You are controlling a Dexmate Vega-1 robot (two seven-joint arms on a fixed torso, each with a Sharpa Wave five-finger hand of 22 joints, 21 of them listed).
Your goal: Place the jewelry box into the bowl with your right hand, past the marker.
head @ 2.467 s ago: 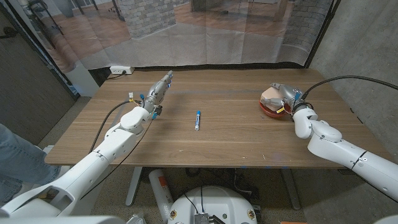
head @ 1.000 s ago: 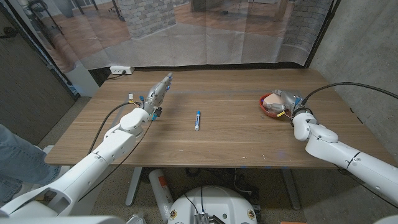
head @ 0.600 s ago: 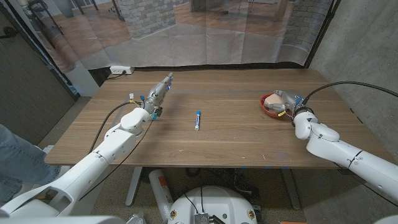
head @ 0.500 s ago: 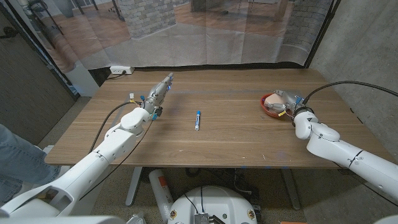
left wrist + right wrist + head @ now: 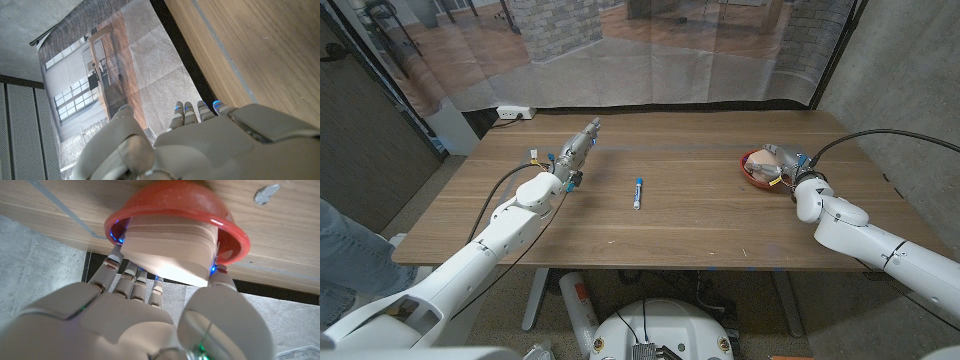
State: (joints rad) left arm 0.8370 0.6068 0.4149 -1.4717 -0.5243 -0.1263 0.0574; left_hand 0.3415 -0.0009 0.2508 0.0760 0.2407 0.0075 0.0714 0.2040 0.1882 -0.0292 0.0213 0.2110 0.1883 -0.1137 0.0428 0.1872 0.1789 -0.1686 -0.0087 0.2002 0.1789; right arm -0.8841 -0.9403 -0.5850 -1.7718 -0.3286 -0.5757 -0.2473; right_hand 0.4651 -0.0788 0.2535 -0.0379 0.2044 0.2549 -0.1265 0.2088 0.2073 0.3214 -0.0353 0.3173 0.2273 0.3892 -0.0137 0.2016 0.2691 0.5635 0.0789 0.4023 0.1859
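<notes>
The right hand's fingers (image 5: 131, 275) stand along both sides of the jewelry box (image 5: 170, 247), a pale block that sits inside the red bowl (image 5: 235, 242); the thumb lies on one side of the box and the other fingers on the opposite side, so the right hand (image 5: 782, 160) appears to hold the box, though whether the grip has slackened cannot be told. Compared with the picture from 2.5 s ago, the box now sits lower within the bowl's rim and the hand has drawn slightly back toward the robot, which suggests that the placing is nearly complete and only the release remains. The bowl (image 5: 753, 172) rests on the wooden surface (image 5: 700, 215), well to the robot's right of the marker (image 5: 637, 192). The marker, white with blue ends, lies near the middle of the surface. To the robot's left of the marker, the left hand (image 5: 577, 150) holds nothing, its fingers (image 5: 194, 111) straight and close together.
</notes>
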